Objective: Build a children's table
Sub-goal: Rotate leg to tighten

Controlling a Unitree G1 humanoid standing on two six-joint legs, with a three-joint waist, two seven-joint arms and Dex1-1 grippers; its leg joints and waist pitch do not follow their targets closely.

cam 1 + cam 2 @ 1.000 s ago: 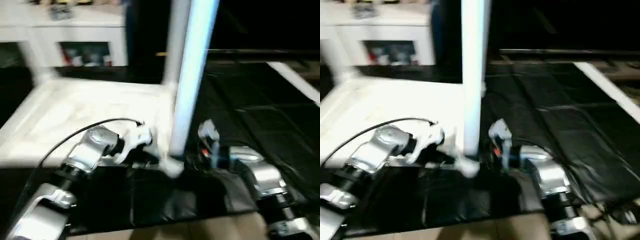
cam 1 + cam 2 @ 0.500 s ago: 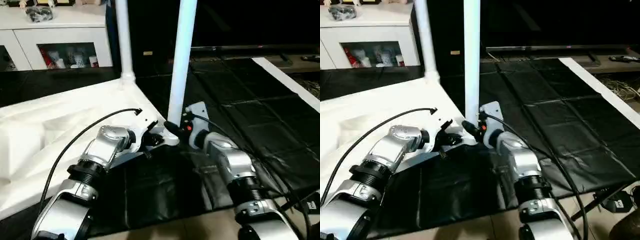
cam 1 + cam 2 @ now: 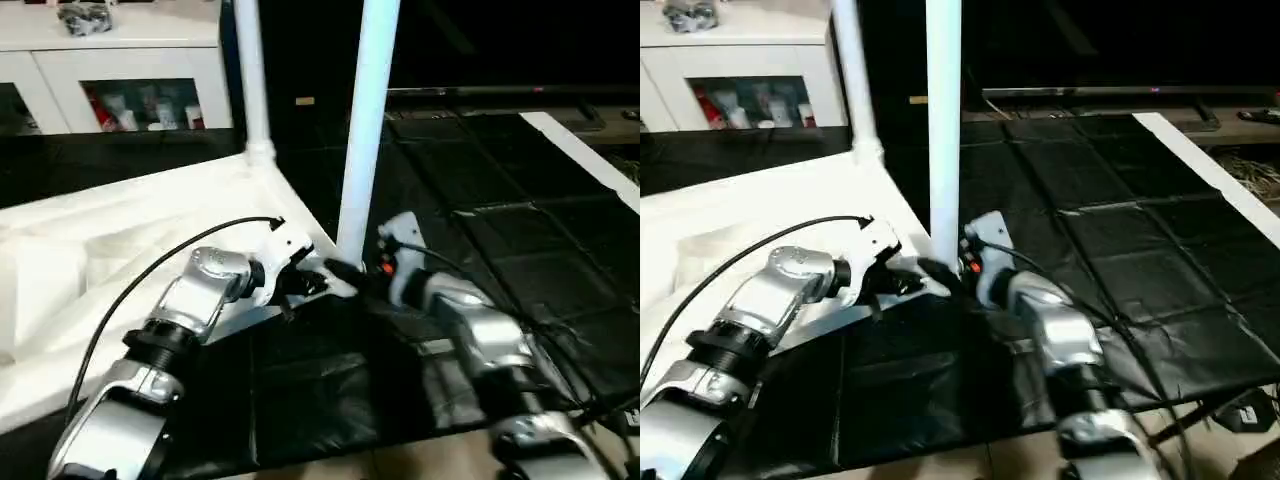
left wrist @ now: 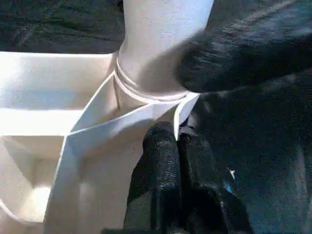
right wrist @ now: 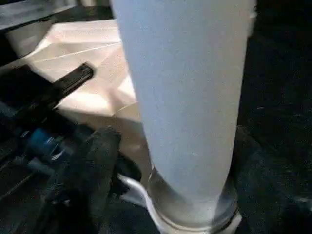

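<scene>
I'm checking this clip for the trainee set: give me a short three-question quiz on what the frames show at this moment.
1. True or false: the near leg stands upright in a corner socket of the tabletop.
2. How many legs stand upright on the tabletop? A) one B) two C) four
3. Fill in: the left gripper has its fingers ____, resting at the tabletop's corner rim beside the socket.

Key
1. True: the right wrist view shows the leg's base seated in the round socket.
2. B: the near leg and the far leg at the next corner.
3. Shut: the two black fingers lie pressed together, with only the tabletop's thin rim between their tips.
</scene>
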